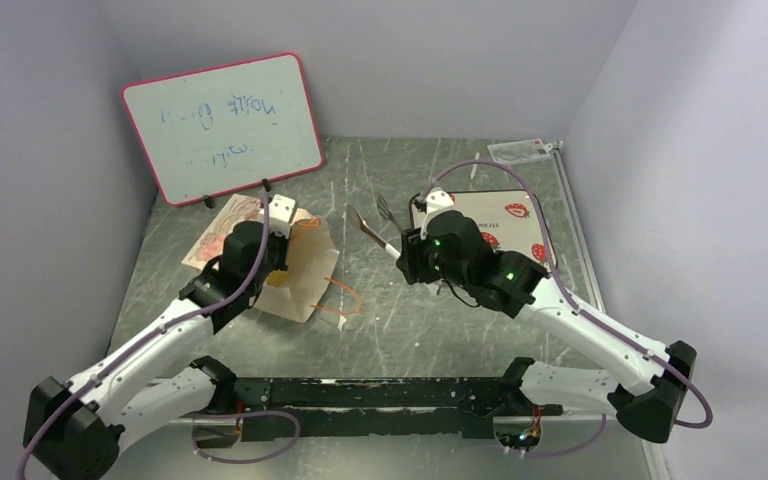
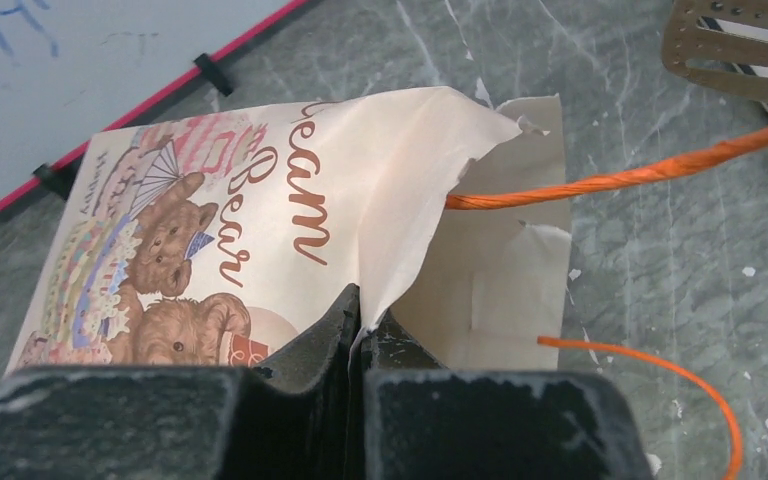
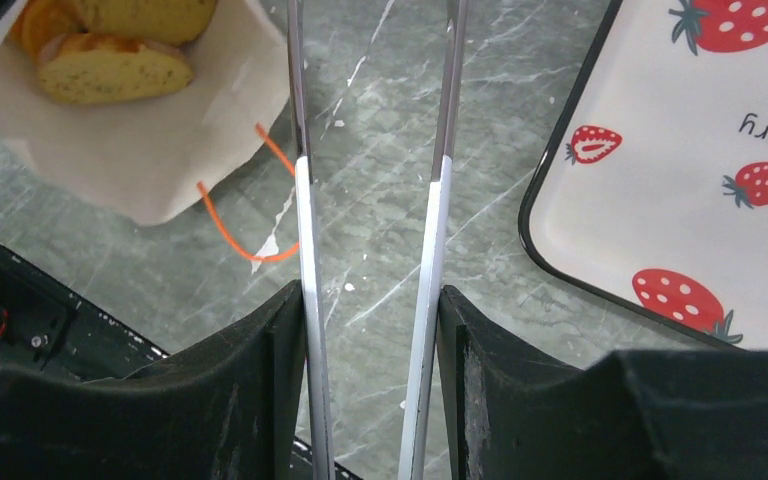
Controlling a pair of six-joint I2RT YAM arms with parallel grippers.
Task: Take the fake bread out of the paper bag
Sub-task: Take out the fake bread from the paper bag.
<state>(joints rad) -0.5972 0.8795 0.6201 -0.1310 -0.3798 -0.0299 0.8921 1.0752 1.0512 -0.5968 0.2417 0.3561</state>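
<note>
Several bread pieces (image 3: 112, 72), upper left, are judged light, stiff, pinchable midway; tongs (image 3: 304, 220) are held half-open, empty.

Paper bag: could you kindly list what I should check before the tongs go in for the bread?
1. Left gripper jaws shut on the paper bag upper edge: ok.
2. Bag mouth open, fake bread visible inside: ok.
3. Tongs gripped in the right gripper jaws, arms apart: ok.
4. Tongs aimed at the mouth: not ok, the bag lies to their left.
5. Tray has bare room for bread: ok.
6. Orange handle clear of the tongs' path: cannot tell.
</note>
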